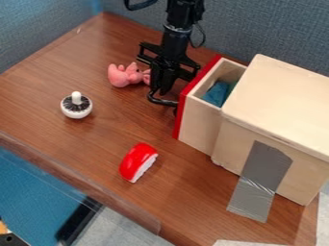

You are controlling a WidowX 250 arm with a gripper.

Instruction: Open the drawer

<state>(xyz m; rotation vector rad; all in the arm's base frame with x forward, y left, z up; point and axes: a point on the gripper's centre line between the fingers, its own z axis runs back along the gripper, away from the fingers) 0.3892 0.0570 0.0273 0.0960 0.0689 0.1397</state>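
Heads up, your arm [185, 14] gets chopped off by the top edge, and the box [283, 105] runs out past the right one. Your pincer [164, 91] covers some of the black handle [163, 102] and a bit of the pink toy [122, 76]. You only get part of the blue stuff [219, 93] in the drawer [198, 126], so no clue what it is. Bottom-left corner thing [9, 239]? Cropped, can't ID it.

Camera view, one — fixed, above the desk [83, 144]; facing down at a slant toward the blue partition [276, 29] — fairly near.
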